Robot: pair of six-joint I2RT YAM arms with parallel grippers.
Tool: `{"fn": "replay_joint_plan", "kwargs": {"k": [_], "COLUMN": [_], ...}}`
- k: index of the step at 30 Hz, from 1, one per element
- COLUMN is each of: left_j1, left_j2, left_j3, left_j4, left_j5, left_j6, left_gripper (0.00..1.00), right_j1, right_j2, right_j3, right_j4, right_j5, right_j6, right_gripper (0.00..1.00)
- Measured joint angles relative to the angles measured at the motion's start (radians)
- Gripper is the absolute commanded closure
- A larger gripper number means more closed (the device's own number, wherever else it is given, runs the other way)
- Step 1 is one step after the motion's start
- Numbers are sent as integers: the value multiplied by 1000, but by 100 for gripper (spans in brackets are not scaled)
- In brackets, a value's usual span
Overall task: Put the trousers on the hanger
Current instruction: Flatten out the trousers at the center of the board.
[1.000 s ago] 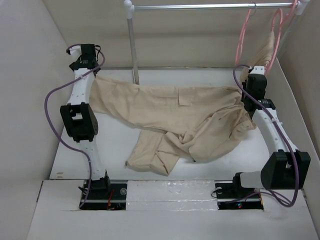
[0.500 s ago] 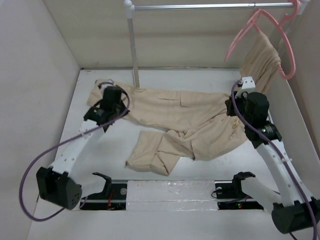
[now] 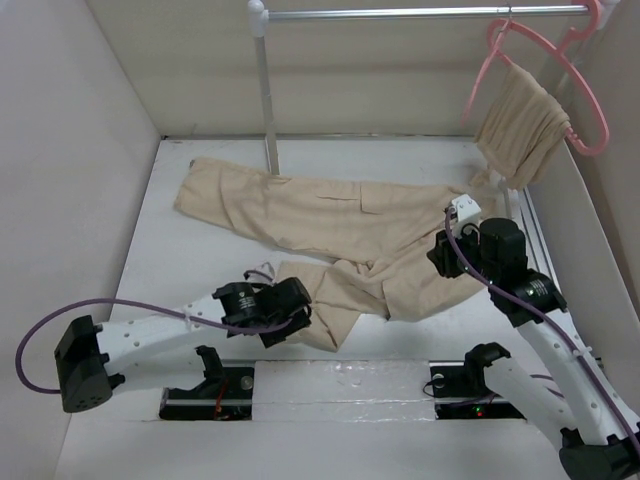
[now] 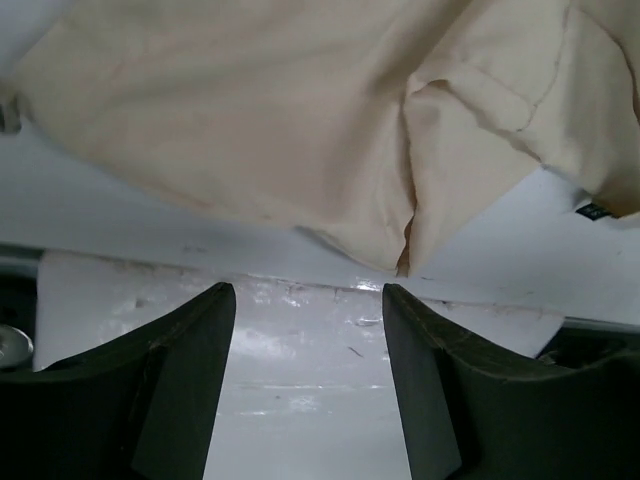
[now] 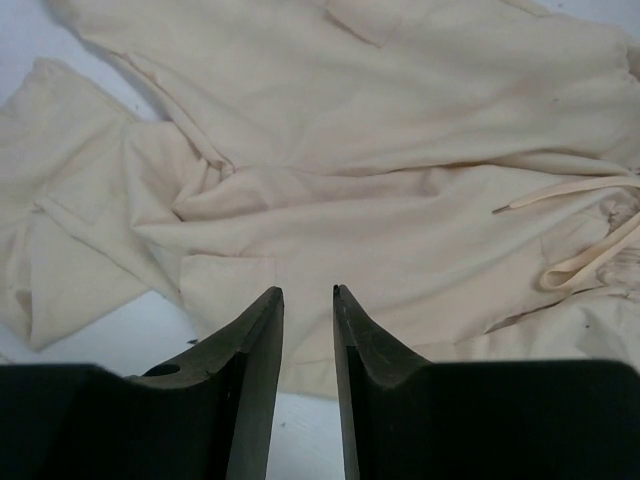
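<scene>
The pale beige trousers (image 3: pixel 350 225) lie spread across the white table, one leg folded back toward the near edge (image 4: pixel 300 110). My left gripper (image 3: pixel 298 322) sits low at that folded leg's near hem. In the left wrist view it (image 4: pixel 307 292) is open over bare table, with the hem just ahead and nothing between its fingers. My right gripper (image 3: pixel 442 256) hovers over the waist end. Its fingers (image 5: pixel 307 292) are narrowly open above the cloth (image 5: pixel 400 200) and hold nothing. The pink hanger (image 3: pixel 484 75) hangs from the rail at top right, with a smaller bunched beige garment (image 3: pixel 520 120) draped over it.
A metal rail (image 3: pixel 400 13) on an upright pole (image 3: pixel 265 90) crosses the back. Beige walls close in the left, back and right sides. A shiny tape strip (image 3: pixel 330 385) runs along the near edge between the arm bases. A drawstring (image 5: pixel 570 190) trails at the waist.
The left arm swung from the trousers' far left end to the folded leg's near hem and its jaws narrowed slightly. The right arm drew back toward me over the waist. The hangers turned on the rail.
</scene>
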Motion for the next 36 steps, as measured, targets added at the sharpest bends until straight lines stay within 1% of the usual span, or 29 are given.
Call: {"fn": "replay_joint_plan", "kwargs": {"k": [4, 6, 8, 11, 15, 19, 23, 26, 29, 31, 33, 35, 36], "left_j1": [-21, -21, -21, -21, -16, 7, 23, 54, 125, 181, 221, 233, 235], "left_j2": [-150, -219, -271, -322, -333, -303, -239, -200, -156, -134, -118, -110, -110], "left_j3": [-124, -176, -210, -238, -295, -369, -377, -377, -380, -379, -356, -264, -187], "left_j4": [-43, -62, -72, -79, -48, 10, 84, 158, 229, 252, 228, 133, 77], "left_j5": [30, 30, 16, -21, -47, -49, -66, -89, -105, -112, -126, -166, -189], "left_j6": [-285, -373, -426, -472, -501, -513, -523, -527, -532, -532, -521, -492, -476], "left_gripper": [43, 42, 43, 42, 45, 48, 48, 61, 100, 100, 100, 100, 100], "right_j1": [3, 4, 10, 22, 23, 23, 23, 27, 40, 42, 43, 44, 44], "right_j2": [-23, -35, -39, -38, -40, -41, -41, -41, -42, -45, -53, -58, -58], "right_j3": [-12, -20, -24, -32, -43, -43, -40, -31, -27, -27, -27, -27, -27], "right_j4": [-35, -39, -48, -56, -84, -101, -118, -129, -138, -151, -171, -185, -190], "right_j5": [-40, -55, -72, -100, -120, -122, -126, -129, -132, -129, -112, -93, -81], "right_j6": [-5, -9, -13, -20, -24, -29, -29, -30, -32, -34, -36, -35, -32], "right_gripper": [66, 66, 67, 67, 67, 67, 67, 67, 67, 67, 67, 60, 57]}}
